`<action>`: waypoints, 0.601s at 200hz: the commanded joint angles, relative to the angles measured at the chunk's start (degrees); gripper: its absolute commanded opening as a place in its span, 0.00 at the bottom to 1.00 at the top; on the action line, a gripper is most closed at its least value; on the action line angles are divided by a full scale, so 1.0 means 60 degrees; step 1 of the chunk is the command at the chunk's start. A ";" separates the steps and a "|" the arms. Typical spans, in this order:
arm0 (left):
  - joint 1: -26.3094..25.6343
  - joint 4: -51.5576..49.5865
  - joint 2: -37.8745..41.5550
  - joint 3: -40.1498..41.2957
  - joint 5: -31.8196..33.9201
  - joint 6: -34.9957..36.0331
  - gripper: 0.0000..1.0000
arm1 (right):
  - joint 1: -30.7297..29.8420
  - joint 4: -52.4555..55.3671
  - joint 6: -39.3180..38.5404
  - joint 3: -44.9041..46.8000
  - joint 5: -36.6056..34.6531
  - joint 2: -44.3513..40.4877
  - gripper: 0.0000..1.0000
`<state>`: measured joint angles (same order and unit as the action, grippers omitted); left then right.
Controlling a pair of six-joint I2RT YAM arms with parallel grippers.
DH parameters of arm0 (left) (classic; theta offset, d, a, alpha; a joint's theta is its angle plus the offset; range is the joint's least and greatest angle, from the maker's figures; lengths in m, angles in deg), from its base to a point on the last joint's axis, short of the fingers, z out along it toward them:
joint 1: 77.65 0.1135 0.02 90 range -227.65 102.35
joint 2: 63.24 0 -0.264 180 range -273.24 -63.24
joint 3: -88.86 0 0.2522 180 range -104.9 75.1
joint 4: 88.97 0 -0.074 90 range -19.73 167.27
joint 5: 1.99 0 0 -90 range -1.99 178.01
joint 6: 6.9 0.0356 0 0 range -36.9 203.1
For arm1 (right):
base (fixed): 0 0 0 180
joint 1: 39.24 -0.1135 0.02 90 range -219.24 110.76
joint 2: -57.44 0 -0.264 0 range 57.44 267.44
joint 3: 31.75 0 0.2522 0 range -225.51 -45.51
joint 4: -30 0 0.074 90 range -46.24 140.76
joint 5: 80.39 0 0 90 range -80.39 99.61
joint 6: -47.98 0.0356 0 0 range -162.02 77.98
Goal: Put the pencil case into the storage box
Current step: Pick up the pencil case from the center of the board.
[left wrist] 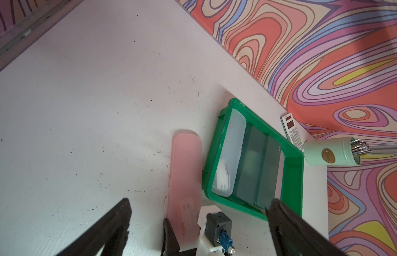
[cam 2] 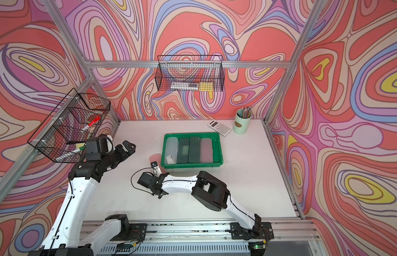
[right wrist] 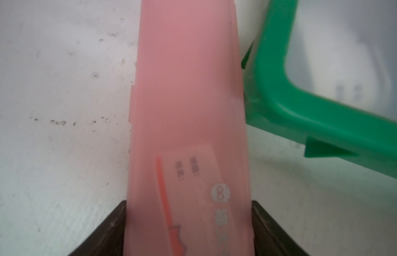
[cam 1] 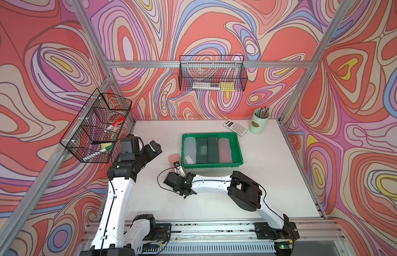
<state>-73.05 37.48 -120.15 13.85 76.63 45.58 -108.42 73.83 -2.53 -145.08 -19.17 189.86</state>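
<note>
A translucent pink pencil case [cam 1: 173,157] [cam 2: 154,157] [left wrist: 185,172] [right wrist: 186,110] lies flat on the white table, just left of the green storage box [cam 1: 211,134] [cam 2: 192,134] [left wrist: 291,177] [right wrist: 273,88]. My right gripper [cam 1: 178,170] [cam 2: 156,169] [right wrist: 189,204] is shut on the case's near end, with a dark finger pressed against each long side. The box holds several cases side by side: one clear, two dark green, one frosted pink. My left gripper [cam 1: 154,147] [cam 2: 127,147] [left wrist: 198,205] hangs open and empty over the table's left part, apart from the case.
A white calculator [cam 1: 234,127] and a mint cup of pencils [cam 1: 258,122] stand at the back right, behind the box. Black wire baskets hang on the back wall [cam 1: 212,75] and the left frame [cam 1: 98,126], the latter close to the left arm.
</note>
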 commanded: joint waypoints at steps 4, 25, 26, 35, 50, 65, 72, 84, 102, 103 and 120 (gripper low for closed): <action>0.0083 -0.0468 0.0379 -0.0544 0.0134 0.0071 0.99 | -0.0153 0.0202 -0.0445 0.0419 -0.0287 -0.0788 0.65; 0.0081 -0.0640 0.0464 -0.0843 0.0197 0.0063 0.99 | -0.0186 -0.0156 -0.0450 0.0634 -0.0154 -0.1324 0.64; 0.0082 -0.0644 0.0462 -0.0854 0.0197 0.0067 0.99 | -0.0187 -0.0195 -0.0461 0.0646 -0.0148 -0.1341 0.64; 0.0079 -0.0641 0.0478 -0.0916 0.0167 0.0051 0.99 | -0.0176 -0.0327 -0.0545 0.0631 -0.0093 -0.1535 0.64; 0.0074 -0.0577 0.0525 -0.0964 -0.0007 -0.0036 0.99 | -0.0181 -0.0470 -0.0667 0.0589 -0.0047 -0.1823 0.64; 0.0082 -0.0615 0.0578 -0.1076 -0.0090 -0.0088 0.98 | -0.0179 -0.0677 -0.0840 0.0561 -0.0036 -0.2107 0.63; 0.0083 -0.0641 0.0631 -0.1124 -0.0055 -0.0090 0.98 | -0.0187 -0.0726 -0.0902 0.0522 -0.0038 -0.2218 0.64; 0.0081 -0.0691 0.0686 -0.1234 -0.0002 -0.0090 0.98 | -0.0173 -0.0717 -0.0983 0.0448 -0.0099 -0.2391 0.63; 0.0073 -0.0679 0.0687 -0.1361 -0.0112 -0.0090 0.99 | -0.0079 -0.0642 -0.1034 0.0500 -0.0400 -0.2718 0.63; 0.0070 -0.0678 0.0684 -0.1362 -0.0126 -0.0090 0.98 | -0.0074 -0.0658 -0.1039 0.0520 -0.0402 -0.2741 0.63; 0.0079 -0.0692 0.0601 -0.1407 -0.0264 -0.0145 0.99 | 0.0061 -0.0849 -0.1167 0.0839 -0.0419 -0.3055 0.63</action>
<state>-73.05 34.77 -116.80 7.07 76.32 45.12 -109.21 71.53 -7.89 -141.17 -18.93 175.58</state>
